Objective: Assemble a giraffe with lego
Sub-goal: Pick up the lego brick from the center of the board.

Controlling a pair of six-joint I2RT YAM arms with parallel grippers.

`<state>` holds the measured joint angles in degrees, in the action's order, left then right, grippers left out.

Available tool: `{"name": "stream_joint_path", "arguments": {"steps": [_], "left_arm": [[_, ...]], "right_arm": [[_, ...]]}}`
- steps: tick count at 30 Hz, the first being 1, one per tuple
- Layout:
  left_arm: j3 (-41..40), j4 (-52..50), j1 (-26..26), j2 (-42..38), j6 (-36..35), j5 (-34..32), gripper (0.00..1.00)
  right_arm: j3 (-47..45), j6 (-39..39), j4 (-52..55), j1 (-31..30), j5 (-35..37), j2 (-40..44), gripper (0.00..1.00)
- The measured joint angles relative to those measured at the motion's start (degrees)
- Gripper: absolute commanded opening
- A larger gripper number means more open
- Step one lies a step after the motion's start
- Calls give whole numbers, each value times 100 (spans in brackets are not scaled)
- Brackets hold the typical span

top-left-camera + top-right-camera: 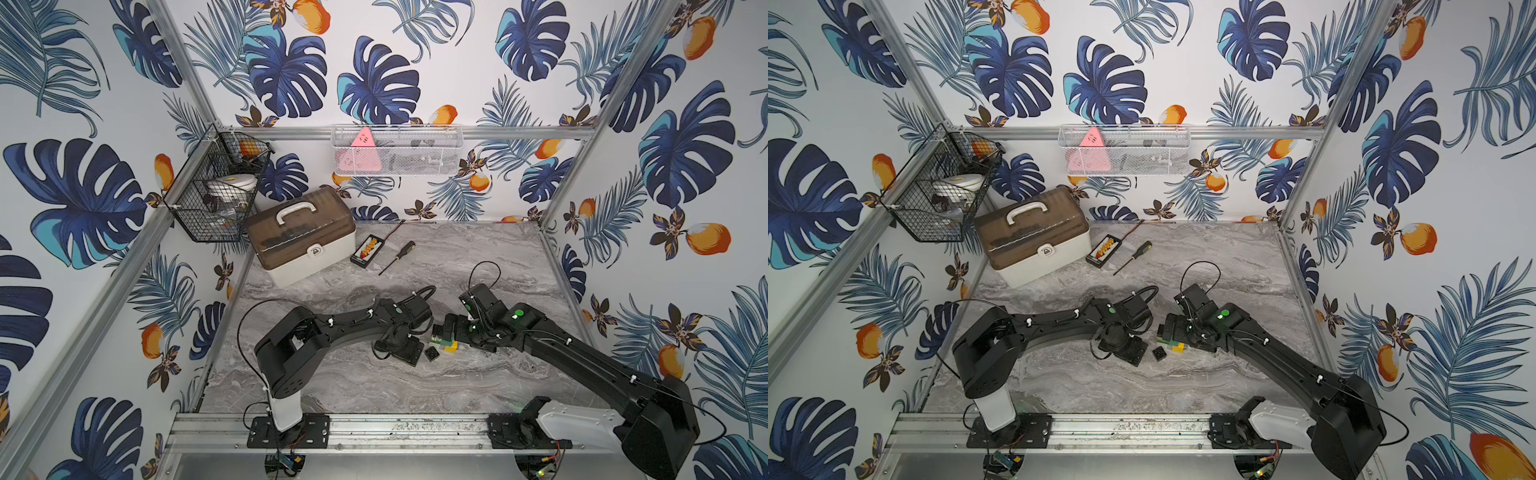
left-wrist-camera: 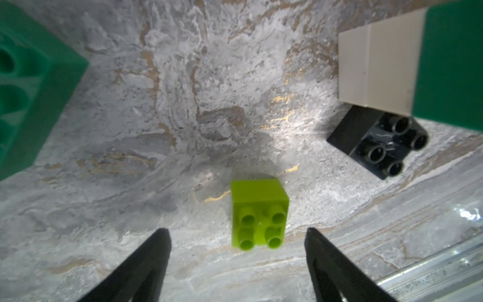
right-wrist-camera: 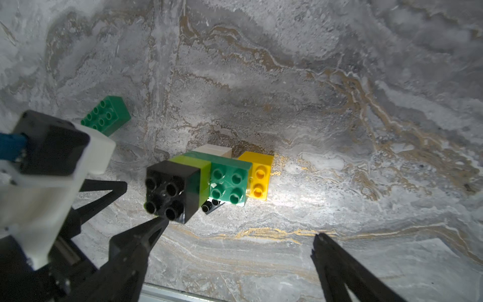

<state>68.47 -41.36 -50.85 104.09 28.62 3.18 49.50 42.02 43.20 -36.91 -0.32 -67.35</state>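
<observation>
the giraffe (image 3: 209,180), half-built, is seen resting on the table (image 3: 339,104) just ahead of the right pincer (image 3: 240,230), one fingertip (image 3: 155,227) beside its black end; jaws are spread, nothing grasped, likely so bricks can be added. a loose lime brick (image 2: 260,214) is framed just ahead of the released, empty left pincer (image 2: 236,231), judged the next pick.

Left arm (image 1: 299,340), right arm (image 1: 582,353): matte black shells, white base housings (image 1: 286,411), green round markers (image 1: 398,309), looped black cables (image 1: 428,291), white ties (image 1: 330,321). Left tool (image 2: 236,229), right tool (image 3: 241,228): black tapered fingers (image 2: 146,261).
</observation>
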Motion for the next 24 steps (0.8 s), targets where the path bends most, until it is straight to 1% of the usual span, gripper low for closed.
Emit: {"name": "stream_joint_path", "arguments": {"steps": [2, 5, 6, 9, 15, 18, 23, 24], "left_arm": [[39, -7, -50, 76, 20, -9, 81], [48, -13, -79, 138, 85, -68, 73], [48, -15, -81, 146, 142, -105, 69], [44, -15, -92, 170, 170, -192, 60], [15, 9, -114, 175, 297, -343, 50], [15, 31, -116, 197, 317, -367, 42], [66, 11, -120, 219, 321, -439, 39], [111, -20, -120, 216, 319, -446, 36]], "right_arm": [[-105, -70, 13, 203, -61, 125, 100], [-229, -111, 31, 492, -155, 354, 100], [-256, -118, 44, 573, -179, 417, 100], [-295, -197, 72, 715, -225, 533, 100], [-356, -262, 236, 837, -337, 715, 100], [-378, -286, 313, 887, -341, 837, 100], [-420, -361, 396, 966, -339, 1001, 100], [-431, -365, 422, 984, -339, 1019, 100]]}}
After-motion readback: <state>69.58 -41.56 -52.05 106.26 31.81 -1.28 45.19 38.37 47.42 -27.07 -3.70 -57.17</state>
